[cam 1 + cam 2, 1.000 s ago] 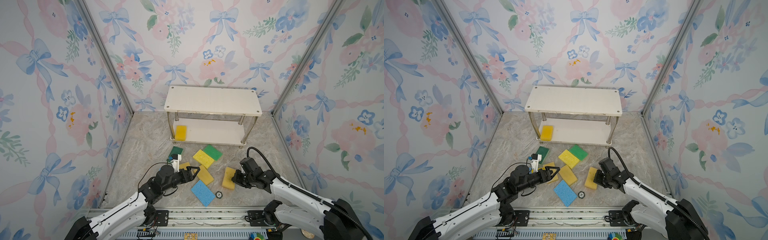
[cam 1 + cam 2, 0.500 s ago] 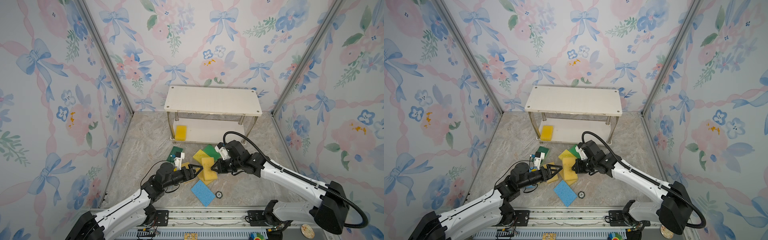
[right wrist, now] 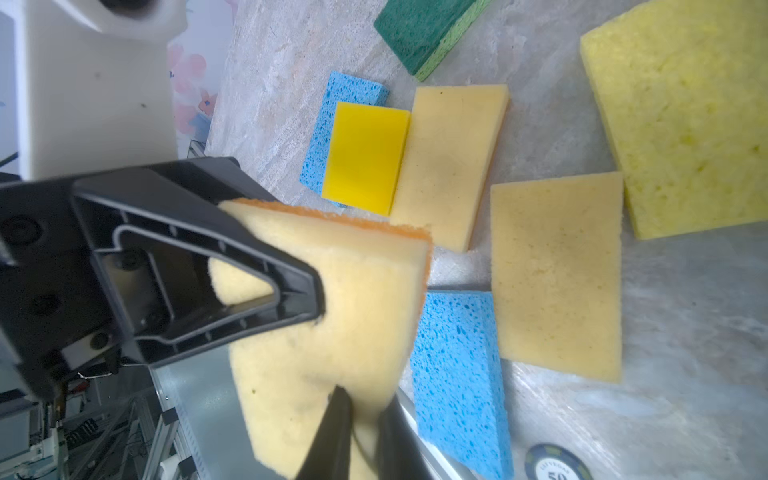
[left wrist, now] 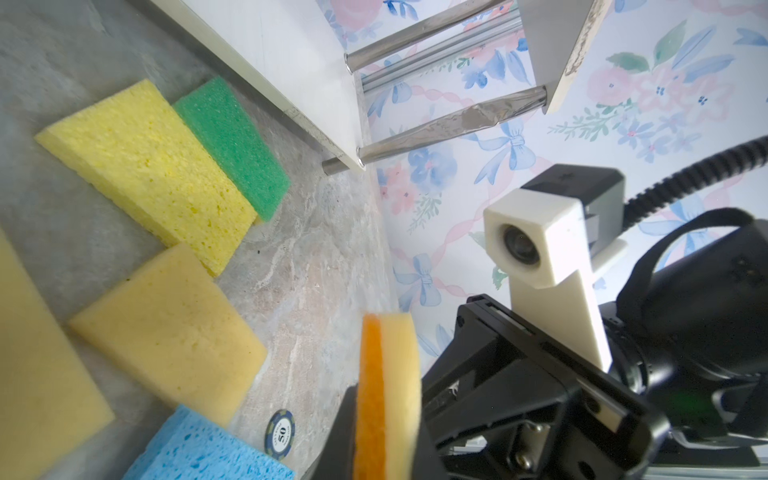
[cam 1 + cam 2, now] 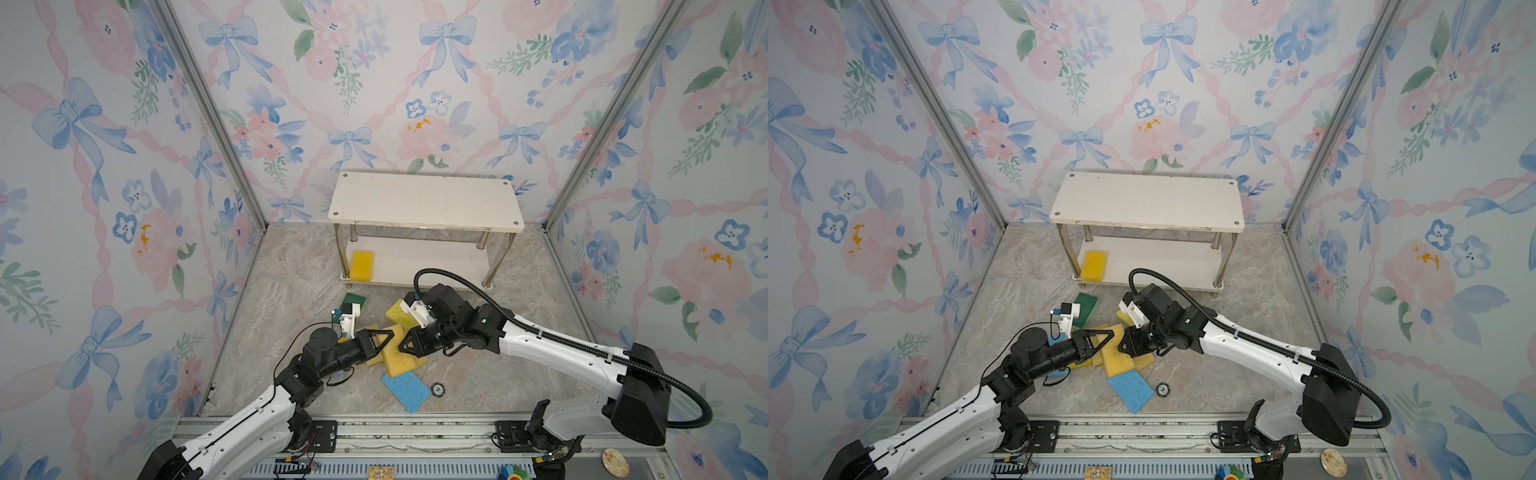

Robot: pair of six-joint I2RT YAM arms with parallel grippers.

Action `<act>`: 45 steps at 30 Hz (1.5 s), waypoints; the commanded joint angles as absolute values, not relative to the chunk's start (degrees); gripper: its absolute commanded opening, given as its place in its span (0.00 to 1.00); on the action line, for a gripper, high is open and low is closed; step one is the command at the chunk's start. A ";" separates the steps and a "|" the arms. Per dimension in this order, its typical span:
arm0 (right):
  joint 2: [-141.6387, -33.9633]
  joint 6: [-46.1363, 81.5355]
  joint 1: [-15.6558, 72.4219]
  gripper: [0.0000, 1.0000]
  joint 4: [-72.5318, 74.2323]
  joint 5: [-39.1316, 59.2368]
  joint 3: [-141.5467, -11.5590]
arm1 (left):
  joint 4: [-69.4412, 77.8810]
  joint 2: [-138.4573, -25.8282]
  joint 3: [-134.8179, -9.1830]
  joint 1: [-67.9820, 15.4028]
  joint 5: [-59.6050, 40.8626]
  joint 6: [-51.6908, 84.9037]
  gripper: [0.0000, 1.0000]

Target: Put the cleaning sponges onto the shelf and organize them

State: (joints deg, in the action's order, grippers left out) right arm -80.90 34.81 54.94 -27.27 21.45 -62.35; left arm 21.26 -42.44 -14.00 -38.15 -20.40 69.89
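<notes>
The left tool (image 5: pixel 387 337) is clenching a tan sponge (image 3: pixel 365 299) above the middle of the worktop (image 5: pixel 291 291). The right tool (image 5: pixel 405 344) is straddling it, but I cannot tell whether it is gripping. Only one yellow sponge (image 5: pixel 361 264) is lying on the shelf (image 5: pixel 424 199); the other sponges (image 5: pixel 405 390) are waiting scattered.

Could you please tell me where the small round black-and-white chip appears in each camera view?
Top view: small round black-and-white chip on the floor, just right of the light blue rectangular foam sponge.
Top view: same place.
Left wrist: by the sponge's corner, reading 50.
Right wrist: beside that sponge, cut by the frame.
Shared landmark: the blue sponge.
</notes>
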 commanded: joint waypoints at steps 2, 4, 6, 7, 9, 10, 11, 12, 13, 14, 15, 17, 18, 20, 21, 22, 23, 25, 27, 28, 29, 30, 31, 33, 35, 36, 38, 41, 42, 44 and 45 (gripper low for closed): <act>-81.44 35.36 55.55 0.38 -27.77 20.71 -64.03 | 23.46 -41.76 -13.43 -37.71 -21.19 70.00 0.04; -80.83 36.97 55.44 0.52 -28.71 19.68 -63.92 | 23.47 -41.66 -13.37 -37.47 -20.86 70.21 0.03; -79.88 38.45 55.08 0.59 -29.68 18.76 -63.37 | 23.53 -41.24 -13.42 -36.89 -20.36 70.93 0.04; -79.24 39.02 54.94 0.60 -29.56 18.84 -62.92 | 23.62 -40.96 -13.37 -36.50 -20.08 71.42 0.04; -77.65 40.12 54.69 0.62 -28.42 19.57 -61.44 | 24.37 -40.61 -13.41 -35.25 -20.16 72.69 0.04; -76.86 40.80 54.59 0.63 -27.45 20.06 -60.54 | 24.77 -40.63 -13.62 -34.47 -20.58 73.23 0.04; -76.10 41.59 54.50 0.63 -26.38 20.62 -59.68 | 25.20 -40.73 -13.91 -33.60 -21.09 73.76 0.04; -75.51 42.10 54.44 0.63 -25.80 21.05 -59.10 | 25.48 -40.84 -14.19 -33.06 -21.47 74.07 0.04; -75.02 42.50 54.39 0.63 -25.35 21.41 -58.60 | 25.77 -40.94 -14.68 -32.55 -21.85 74.33 0.04; -74.57 42.80 54.40 0.63 -25.06 21.66 -58.30 | 25.91 -41.01 -15.08 -32.26 -22.18 74.40 0.04; -74.30 42.98 54.40 0.63 -24.79 21.79 -58.06 | 26.00 -41.13 -15.42 -32.06 -22.32 74.41 0.04; -73.67 43.41 54.42 0.63 -24.13 22.10 -57.70 | 26.02 -41.52 -15.86 -31.95 -22.59 74.43 0.04; -73.49 43.64 54.38 0.63 -23.74 22.19 -57.53 | 26.10 -41.56 -15.95 -31.91 -22.58 74.43 0.04; -73.23 44.20 54.40 0.62 -23.00 22.54 -57.40 | 26.10 -41.46 -15.75 -31.82 -22.46 74.51 0.04; -73.13 44.43 54.36 0.62 -22.50 22.77 -57.31 | 26.10 -41.30 -15.59 -31.85 -22.35 74.61 0.04; -73.13 44.74 54.40 0.61 -21.97 23.19 -57.14 | 26.07 -41.06 -15.45 -31.74 -22.24 74.70 0.04; -73.17 44.99 54.40 0.60 -21.60 23.40 -56.98 | 26.06 -40.89 -15.32 -31.73 -22.15 74.84 0.04; -73.23 45.26 54.39 0.58 -21.49 23.37 -56.78 | 26.10 -40.39 -15.14 -31.56 -22.15 74.94 0.04; -73.32 45.32 54.38 0.55 -21.43 23.51 -56.78 | 26.03 -40.00 -15.01 -31.38 -22.15 75.21 0.04; -73.31 45.38 54.36 0.53 -21.22 23.51 -56.72 | 26.06 -39.81 -14.86 -31.29 -22.14 75.20 0.04; -73.30 45.44 54.40 0.52 -21.04 23.58 -56.61 | 26.03 -39.64 -14.84 -31.16 -22.23 75.23 0.04; -73.33 45.51 54.40 0.50 -20.93 23.72 -56.52 | 26.10 -39.61 -14.75 -31.05 -22.23 75.28 0.04; -73.31 45.58 54.40 0.49 -20.83 23.86 -56.43 | 26.09 -39.55 -14.62 -30.96 -22.24 75.31 0.04; -73.31 45.51 54.40 0.48 -20.93 23.84 -56.34 | 26.06 -39.54 -14.54 -30.86 -22.32 75.28 0.03; -73.30 45.55 54.41 0.45 -20.72 23.68 -56.18 | 26.05 -39.59 -14.44 -30.76 -22.37 75.37 0.03; -73.30 45.65 54.40 0.43 -20.37 23.72 -56.10 | 26.10 -39.64 -14.47 -30.78 -22.45 75.39 0.03; -73.23 45.94 54.48 0.38 -19.72 23.75 -55.98 | 26.06 -39.81 -14.51 -30.76 -22.59 75.34 0.03; -73.23 46.08 54.49 0.30 -19.47 23.64 -56.05 | 26.03 -39.65 -14.53 -30.76 -22.67 75.40 0.04; -73.24 46.06 54.43 0.29 -19.45 23.58 -56.12 | 26.04 -39.66 -14.46 -30.76 -22.67 75.39 0.04; -73.26 46.06 54.49 0.24 -19.68 23.36 -56.33 | 26.06 -39.64 -14.27 -30.81 -22.63 75.37 0.04; -73.15 46.10 54.49 0.22 -19.69 23.23 -56.42 | 26.06 -39.79 -14.24 -30.76 -22.66 75.34 0.04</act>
